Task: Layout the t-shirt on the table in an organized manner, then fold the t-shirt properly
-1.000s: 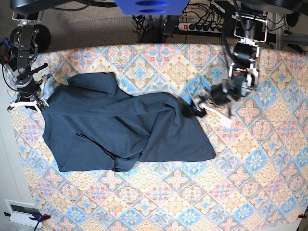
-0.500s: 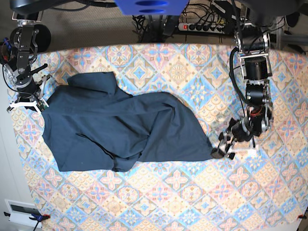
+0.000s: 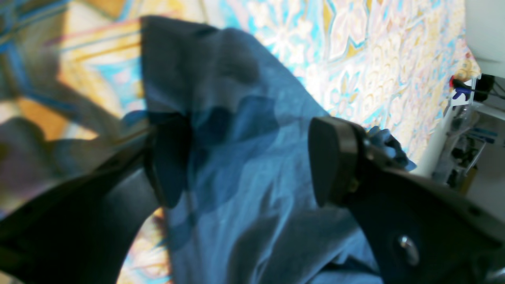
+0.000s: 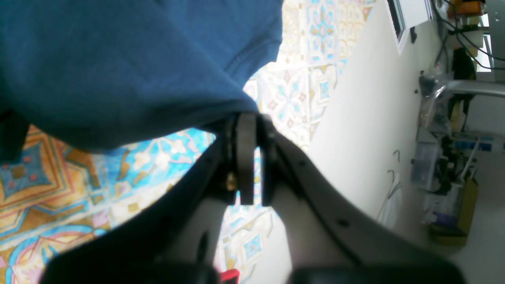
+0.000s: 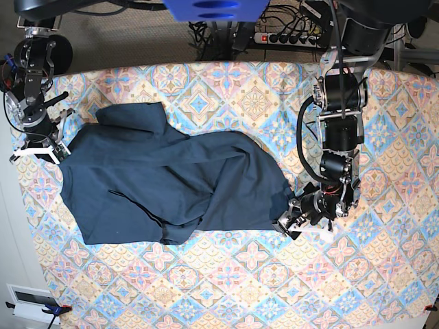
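T-shirt (image 5: 164, 181) lies crumpled across the left half of the table (image 5: 384, 274) in the base view, not laid out yet, one flap folded over the middle. Right gripper (image 4: 249, 157) has its jaws pinched together on the shirt's edge at the far left table side, probably anchoring that corner so the cloth can be pulled flat. Left gripper (image 3: 244, 157) sits at the shirt's opposite lower corner, jaws apart and straddling the fabric, nothing clamped. Looks like it's lining up to bite that corner; with both corners held, the shirt could be stretched out. Risk: grabbing a double layer there
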{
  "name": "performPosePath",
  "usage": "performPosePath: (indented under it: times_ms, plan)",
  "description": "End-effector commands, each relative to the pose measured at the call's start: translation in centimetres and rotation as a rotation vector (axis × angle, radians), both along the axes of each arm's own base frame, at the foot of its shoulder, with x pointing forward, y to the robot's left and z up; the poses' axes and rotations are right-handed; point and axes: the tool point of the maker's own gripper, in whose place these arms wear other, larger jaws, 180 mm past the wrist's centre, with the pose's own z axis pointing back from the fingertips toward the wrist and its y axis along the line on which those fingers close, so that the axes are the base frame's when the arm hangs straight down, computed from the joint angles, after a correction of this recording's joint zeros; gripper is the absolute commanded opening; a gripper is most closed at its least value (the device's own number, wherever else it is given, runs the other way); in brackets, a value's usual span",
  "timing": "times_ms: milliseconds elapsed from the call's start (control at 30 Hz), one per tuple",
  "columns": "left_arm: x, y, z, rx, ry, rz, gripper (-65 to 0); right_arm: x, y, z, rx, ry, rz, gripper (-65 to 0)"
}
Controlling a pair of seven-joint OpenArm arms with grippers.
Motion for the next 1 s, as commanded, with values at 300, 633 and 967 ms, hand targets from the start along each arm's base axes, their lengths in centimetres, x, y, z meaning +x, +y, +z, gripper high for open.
performPosePath:
  times_ms: [300, 633, 967]
  plan:
    - [-1.0, 3.6, -0.4, 0.038, 0.034, 0.017, -65.0, 0.9, -0.5, 1.8, -0.026, -0.052, 0.007, -64.7]
    - [-5.2, 7.9, 5.3, 0.043, -0.147, 0.033, -65.0, 0.8, -0.6, 1.7, -0.025, -0.049, 0.003, -64.7]
    - [-10.5, 11.8, 3.2, 0.067, -0.100, 0.124, -65.0, 0.5, -1.3, 0.7, -0.020, -0.021, -0.019, -64.7]
